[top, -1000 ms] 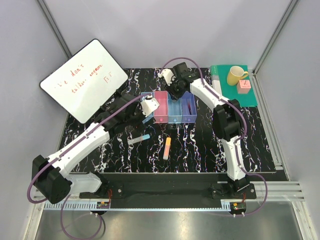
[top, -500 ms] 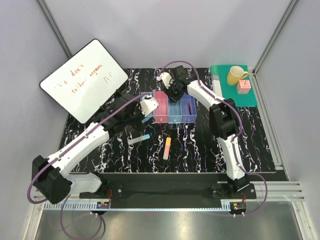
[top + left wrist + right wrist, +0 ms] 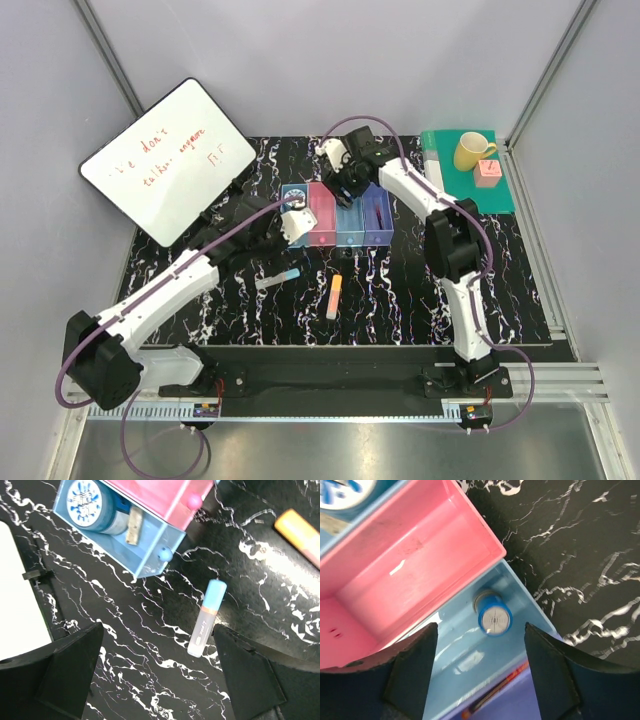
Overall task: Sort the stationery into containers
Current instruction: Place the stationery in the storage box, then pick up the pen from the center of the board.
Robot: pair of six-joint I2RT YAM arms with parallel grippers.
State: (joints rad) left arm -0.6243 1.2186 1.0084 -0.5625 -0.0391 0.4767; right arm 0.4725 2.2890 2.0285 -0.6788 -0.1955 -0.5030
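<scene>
1. Top external view: the left claw (image 3: 293,222) is held over the near left end of the row of four joined translucent rectangular bins (image 3: 325,225), coloured light blue, pink, light blue and purple. The right claw (image 3: 345,190) is held over the row's far side. On the black white-veined bench (image 3: 400,290), a grey marker with a cyan tip (image 3: 278,278) is seen on the near side of the left claw. An orange-yellow bar (image 3: 334,297) lies further to the right.
2. Left wrist view: the left claw's fingers (image 3: 65,675) are spread wide. The marker is seen on the bench between them, just beside one finger and untouched. Beyond the fingertips, the end light blue bin (image 3: 150,562) holds a round blue bottle with a white patterned top (image 3: 87,500) and a small pale block (image 3: 132,525).
3. Right wrist view: the right claw's fingers (image 3: 555,675) are likewise spread. Beneath the claw, a small blue cylinder with a pale round end (image 3: 494,616) is seen in the second light blue bin (image 3: 520,600), apart from both fingers. A thin red pen (image 3: 495,692) lies in the purple bin (image 3: 515,702).
</scene>
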